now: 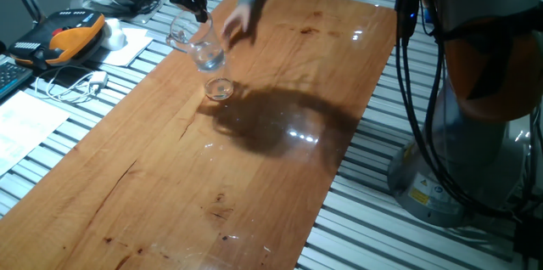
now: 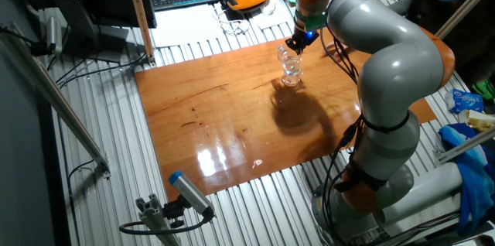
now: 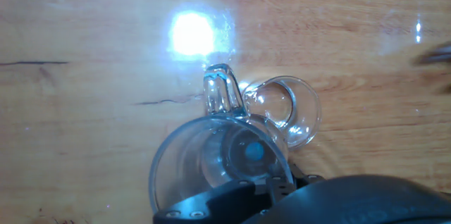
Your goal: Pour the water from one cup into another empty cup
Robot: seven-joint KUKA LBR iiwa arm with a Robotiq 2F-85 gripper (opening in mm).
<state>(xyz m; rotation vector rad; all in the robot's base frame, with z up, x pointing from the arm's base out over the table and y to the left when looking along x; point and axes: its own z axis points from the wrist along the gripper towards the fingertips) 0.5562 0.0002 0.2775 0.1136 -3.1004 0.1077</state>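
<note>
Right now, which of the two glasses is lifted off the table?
The glass mug with the side handle: the gripper holds it tilted in the air. The small glass without a handle stands on the table below it.

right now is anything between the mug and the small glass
No. In the hand view the tilted mug overlaps the rim of the small glass with nothing between them; one fixed view shows only air between the held mug and the glass below.
</note>
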